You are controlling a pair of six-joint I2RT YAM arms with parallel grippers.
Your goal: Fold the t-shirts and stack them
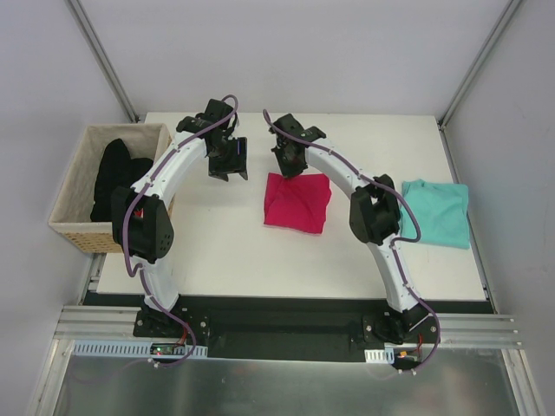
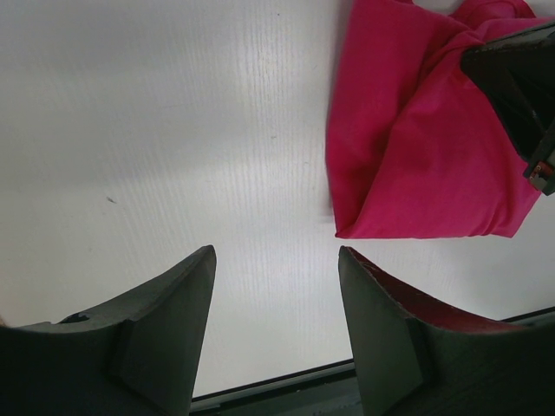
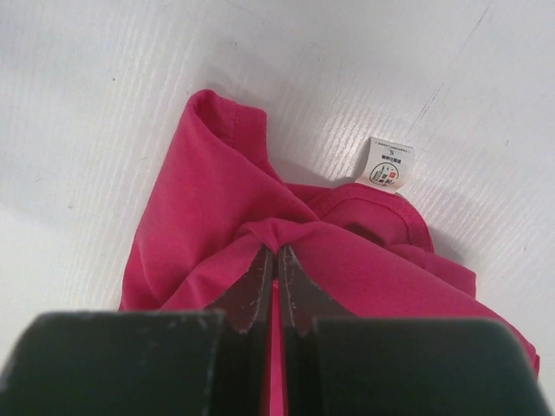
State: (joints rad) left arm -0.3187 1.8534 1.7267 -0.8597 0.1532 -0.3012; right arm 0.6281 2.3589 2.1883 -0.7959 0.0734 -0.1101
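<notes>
Right fingers (image 3: pixel 249 293) on bunched magenta t-shirt (image 3: pixel 195 221)

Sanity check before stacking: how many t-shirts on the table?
2. The pink t-shirt lies in the middle of the table, pinched in the right gripper. The teal t-shirt lies folded near its right edge. The basket at left holds a black garment; anything beneath it is hidden.

A robotics lab cell: a white table (image 1: pixel 217 251) walled by blank panels (image 1: pixel 303 52) on aluminium posts (image 1: pixel 102 61), with arms (image 1: pixel 178 165) bolted to a rail (image 1: pixel 95 328) at 6 o'clock.
</notes>
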